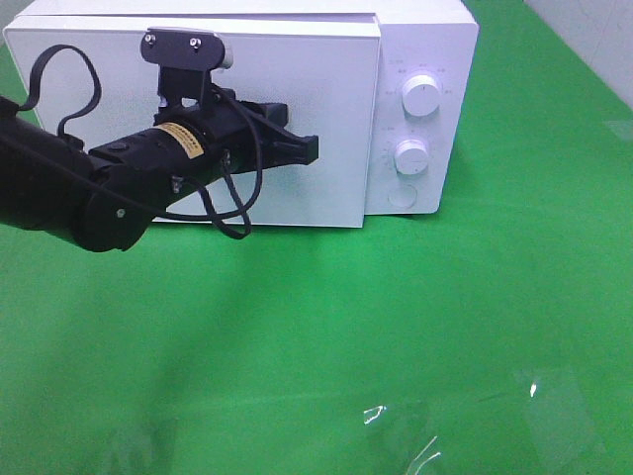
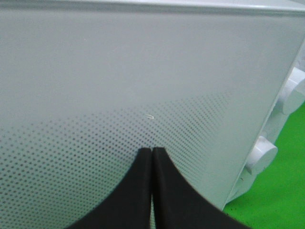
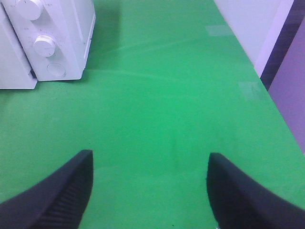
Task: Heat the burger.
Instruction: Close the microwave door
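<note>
The burger is out of view in every frame. A white microwave [image 1: 297, 59] stands at the back of the green table with its door [image 1: 326, 188] slightly ajar. My left gripper [image 1: 309, 148] is shut and empty, its tips right at the door's front; whether they touch it I cannot tell. In the left wrist view the shut fingers [image 2: 151, 157] point at the dotted door panel [image 2: 119, 95]. My right gripper [image 3: 150, 164] is open and empty above bare green table, away from the microwave [image 3: 57, 47]; it does not show in the exterior high view.
Two white knobs [image 1: 422, 96] and a round button [image 1: 402, 195] sit on the microwave's right panel. The green cloth [image 1: 396, 327] covers the table. A grey wall edge [image 3: 267, 33] runs along the table's far side in the right wrist view.
</note>
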Robot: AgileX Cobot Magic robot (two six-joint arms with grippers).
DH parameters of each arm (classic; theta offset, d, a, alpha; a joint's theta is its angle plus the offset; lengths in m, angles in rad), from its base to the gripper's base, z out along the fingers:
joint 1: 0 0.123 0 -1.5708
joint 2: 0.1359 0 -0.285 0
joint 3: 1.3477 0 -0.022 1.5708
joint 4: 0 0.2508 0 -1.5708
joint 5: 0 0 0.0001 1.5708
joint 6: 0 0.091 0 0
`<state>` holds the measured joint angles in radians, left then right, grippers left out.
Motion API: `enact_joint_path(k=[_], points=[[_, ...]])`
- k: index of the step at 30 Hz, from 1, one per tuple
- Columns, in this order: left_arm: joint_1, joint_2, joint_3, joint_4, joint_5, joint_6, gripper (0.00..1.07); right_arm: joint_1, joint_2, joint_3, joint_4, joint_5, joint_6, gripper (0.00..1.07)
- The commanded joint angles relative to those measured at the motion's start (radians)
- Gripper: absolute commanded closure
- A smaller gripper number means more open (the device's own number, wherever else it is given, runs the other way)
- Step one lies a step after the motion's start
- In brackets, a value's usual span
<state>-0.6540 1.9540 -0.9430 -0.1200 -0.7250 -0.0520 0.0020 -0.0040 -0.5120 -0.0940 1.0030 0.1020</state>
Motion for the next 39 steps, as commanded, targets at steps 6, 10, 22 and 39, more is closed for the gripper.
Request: enact_joint_path(k=[6, 10, 22, 39], points=[[-0.004, 0.049, -0.115, -0.02, 0.046, 0.023, 1.07, -0.004, -0.025, 0.003, 0.004, 0.001, 0.003, 0.43], [-0.003, 0.069, -0.148, -0.034, 0.048, 0.028, 1.07, -0.004, -0.025, 0.003, 0.005, 0.001, 0.003, 0.43], [0.005, 0.118, -0.227, -0.109, 0.051, 0.106, 1.07, -0.004, -0.025, 0.003, 0.01, 0.001, 0.003, 0.43], [-0.058, 0.008, -0.128, -0.099, 0.214, 0.119, 1.03, -0.004, -0.025, 0.003, 0.014, 0.001, 0.003, 0.43]])
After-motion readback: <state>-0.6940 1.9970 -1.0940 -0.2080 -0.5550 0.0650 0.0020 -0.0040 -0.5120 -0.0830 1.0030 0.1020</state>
